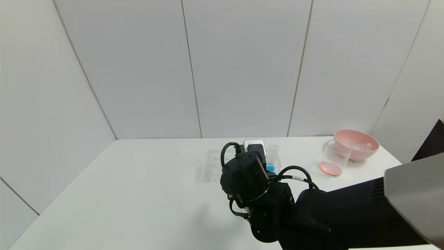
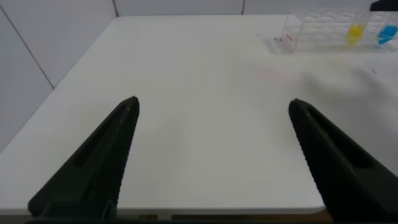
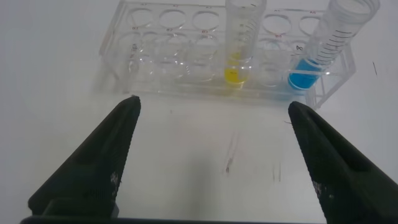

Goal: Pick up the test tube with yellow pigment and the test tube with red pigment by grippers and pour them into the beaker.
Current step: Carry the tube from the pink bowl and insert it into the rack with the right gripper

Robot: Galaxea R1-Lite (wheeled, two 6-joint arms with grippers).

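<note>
Right hand wide, empty, facing clear yellow-pigment test tube upper-centre frame; light, slick, likely fragile: grip upper barrel.

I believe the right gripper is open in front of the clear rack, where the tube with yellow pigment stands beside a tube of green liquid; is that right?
Not quite: the neighbouring tube holds blue liquid, not green, as the right wrist view shows. The rest stands: the right gripper is open in front of the clear rack, where the tube with yellow pigment stands.
</note>
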